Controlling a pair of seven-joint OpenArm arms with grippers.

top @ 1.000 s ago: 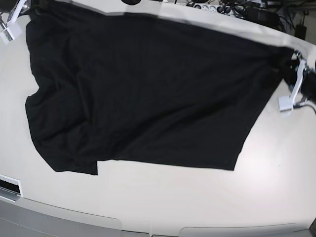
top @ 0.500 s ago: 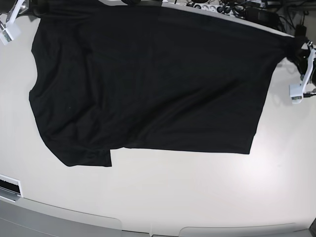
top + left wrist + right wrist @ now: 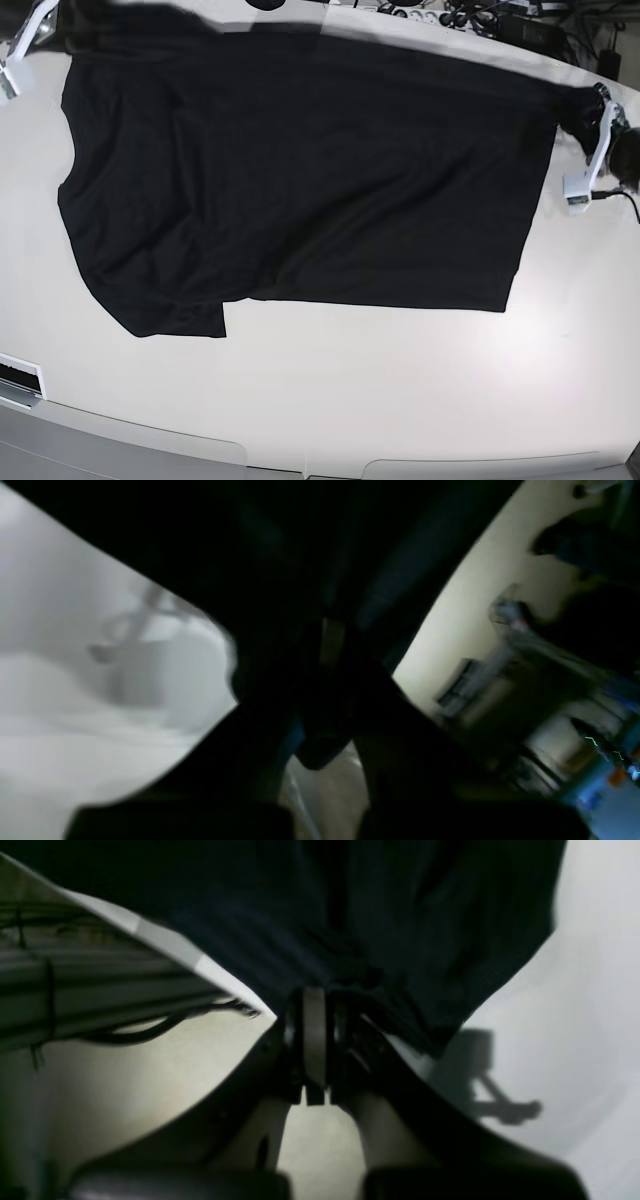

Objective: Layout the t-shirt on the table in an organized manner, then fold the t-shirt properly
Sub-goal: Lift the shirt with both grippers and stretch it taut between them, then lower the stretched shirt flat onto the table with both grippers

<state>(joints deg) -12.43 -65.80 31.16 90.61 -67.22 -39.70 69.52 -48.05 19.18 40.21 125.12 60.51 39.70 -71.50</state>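
Worktop [image 3: 400, 400]: white, glossy, rounded near edge; its near half is bare apart from a small dark-slotted fitting [image 3: 18, 380] at the near left edge.

Shirt [image 3: 300, 180]: black, spread over the far half of the worktop, reaching almost from the left side to the right; its far edge runs along the far rim of the worktop; the near hem lies roughly straight on the right and drops to a folded lobe at the near left; the far part is held up off the worktop between the two grippers, and only the near part lies flat with soft creases; the far right corner is drawn out to a point.

Clutter [image 3: 480, 20]: cables and dark devices beyond the far edge, too small to name.

Left end effector [image 3: 590, 130]: at the far right of the base view, closed on the drawn-out corner of the shirt; the wrist view is blurred, yet shows dark cloth [image 3: 310, 580] bunched at the closed tips [image 3: 332, 645], with pale worktop to either side.

Right end effector [image 3: 315, 1030]: at the far left corner of the base view, mostly cut off there; the wrist view shows the jaws pressed together on a gathered edge of the shirt [image 3: 375, 915], cloth fanning away above them; its shadow [image 3: 480, 1085] falls on the worktop to the right.
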